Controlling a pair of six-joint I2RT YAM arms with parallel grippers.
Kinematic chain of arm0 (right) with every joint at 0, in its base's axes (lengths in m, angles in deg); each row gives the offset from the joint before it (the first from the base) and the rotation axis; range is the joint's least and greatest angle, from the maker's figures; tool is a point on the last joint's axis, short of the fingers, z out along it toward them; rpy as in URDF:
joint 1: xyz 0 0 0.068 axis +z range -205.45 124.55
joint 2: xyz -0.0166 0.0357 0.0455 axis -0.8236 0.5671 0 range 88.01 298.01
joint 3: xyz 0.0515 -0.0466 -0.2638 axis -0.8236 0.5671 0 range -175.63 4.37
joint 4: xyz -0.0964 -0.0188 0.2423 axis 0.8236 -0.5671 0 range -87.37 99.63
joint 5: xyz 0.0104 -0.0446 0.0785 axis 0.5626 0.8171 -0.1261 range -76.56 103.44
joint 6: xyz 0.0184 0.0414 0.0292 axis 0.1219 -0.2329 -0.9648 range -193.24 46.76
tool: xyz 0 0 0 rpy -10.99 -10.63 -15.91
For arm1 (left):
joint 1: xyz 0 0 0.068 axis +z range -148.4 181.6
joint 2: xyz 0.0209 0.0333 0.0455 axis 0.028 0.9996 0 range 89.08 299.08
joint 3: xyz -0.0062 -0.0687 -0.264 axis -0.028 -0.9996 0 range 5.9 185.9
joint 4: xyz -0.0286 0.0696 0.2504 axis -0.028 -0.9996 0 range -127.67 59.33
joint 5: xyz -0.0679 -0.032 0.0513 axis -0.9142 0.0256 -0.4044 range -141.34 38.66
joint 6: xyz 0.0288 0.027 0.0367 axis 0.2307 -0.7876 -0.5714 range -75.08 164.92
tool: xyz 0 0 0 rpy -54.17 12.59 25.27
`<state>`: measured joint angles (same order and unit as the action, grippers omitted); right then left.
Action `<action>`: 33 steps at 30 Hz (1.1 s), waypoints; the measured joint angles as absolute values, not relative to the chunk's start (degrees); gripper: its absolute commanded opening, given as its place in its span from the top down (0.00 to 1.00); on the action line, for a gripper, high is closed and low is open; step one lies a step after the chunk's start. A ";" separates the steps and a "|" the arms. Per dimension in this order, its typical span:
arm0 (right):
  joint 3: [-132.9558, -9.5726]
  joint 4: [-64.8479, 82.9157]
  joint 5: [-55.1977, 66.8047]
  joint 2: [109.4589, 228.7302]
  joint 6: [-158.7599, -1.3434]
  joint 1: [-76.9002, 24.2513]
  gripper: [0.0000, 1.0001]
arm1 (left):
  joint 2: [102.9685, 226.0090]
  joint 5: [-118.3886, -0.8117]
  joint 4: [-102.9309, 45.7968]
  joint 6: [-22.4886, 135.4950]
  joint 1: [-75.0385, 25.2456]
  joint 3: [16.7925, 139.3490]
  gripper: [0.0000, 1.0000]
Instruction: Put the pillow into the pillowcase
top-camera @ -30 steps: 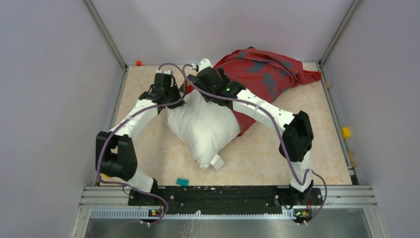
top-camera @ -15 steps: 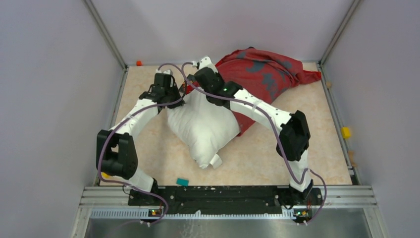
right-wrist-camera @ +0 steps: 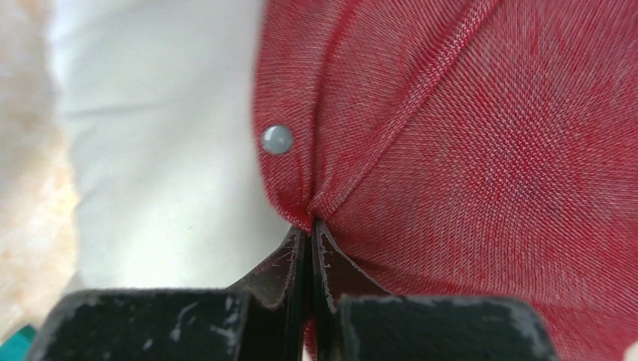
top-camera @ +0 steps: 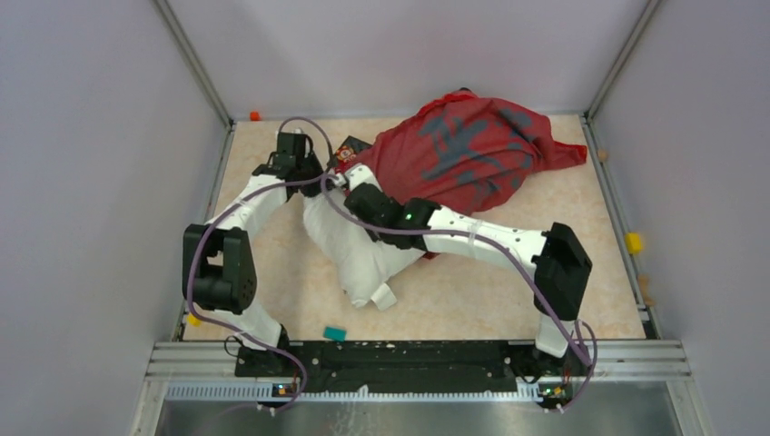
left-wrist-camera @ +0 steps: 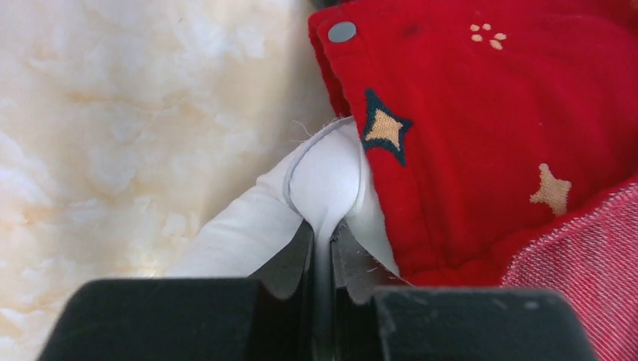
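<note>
Left arm (top-camera: 241,204) bent at the elbow and reaching forward, left gripper (left-wrist-camera: 322,237) pinched on a corner of the pillow (left-wrist-camera: 325,177), right arm (top-camera: 481,238) stretched low and leftward, right gripper (right-wrist-camera: 310,229) clamped on the pillowcase (right-wrist-camera: 466,150) edge, both seemingly close together.

Right gripper (right-wrist-camera: 310,226) went from open to clamped on pillowcase (top-camera: 472,150) hem, swung toward 7 o'clock; red cloth stretched flatter, less pillow (top-camera: 350,250) showing.
</note>
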<state>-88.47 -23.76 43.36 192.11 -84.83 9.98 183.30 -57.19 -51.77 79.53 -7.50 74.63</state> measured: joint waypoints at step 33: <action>-126.37 -34.53 36.10 212.26 -90.71 -3.88 0.44 | 152.78 -73.69 -45.35 83.80 -8.72 45.10 0.22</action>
